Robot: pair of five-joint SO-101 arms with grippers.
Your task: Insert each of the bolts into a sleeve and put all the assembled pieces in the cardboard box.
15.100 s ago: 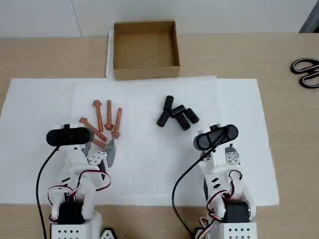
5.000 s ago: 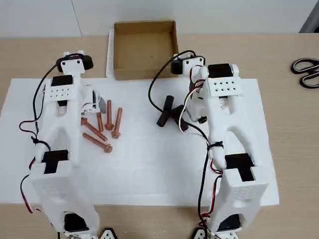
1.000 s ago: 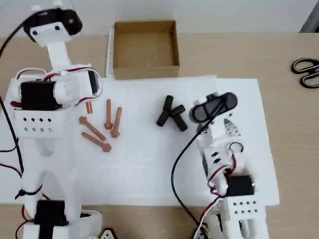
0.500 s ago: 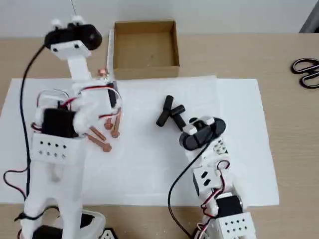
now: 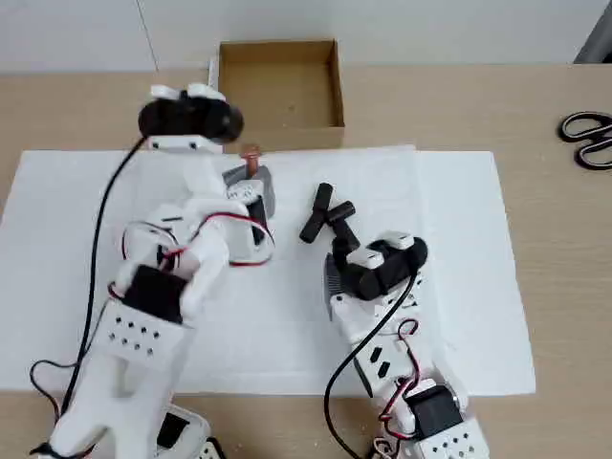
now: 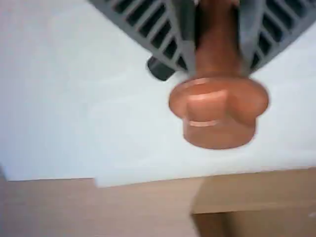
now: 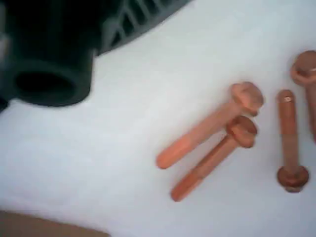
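Note:
My left gripper (image 5: 251, 180) is shut on a copper bolt (image 5: 251, 153), raised above the white paper near the front of the cardboard box (image 5: 277, 81). In the left wrist view the bolt's hex head (image 6: 218, 111) sticks out past the grey fingers (image 6: 148, 34). My right gripper (image 5: 331, 277) is shut on a black sleeve (image 7: 47, 64) near the middle of the sheet, its open bore showing in the right wrist view. Four loose black sleeves (image 5: 325, 215) lie in a cluster between the arms. Several loose bolts (image 7: 207, 129) lie on the paper, under the left arm in the high view.
A white paper sheet (image 5: 459, 191) covers the wooden table (image 5: 555, 268). Scissors (image 5: 585, 139) lie at the far right edge. The box is open-topped and stands just behind the sheet.
My left arm has swung right with the bolt, from the left side to in front of the box. My right arm has drawn back and turned left with its sleeve.

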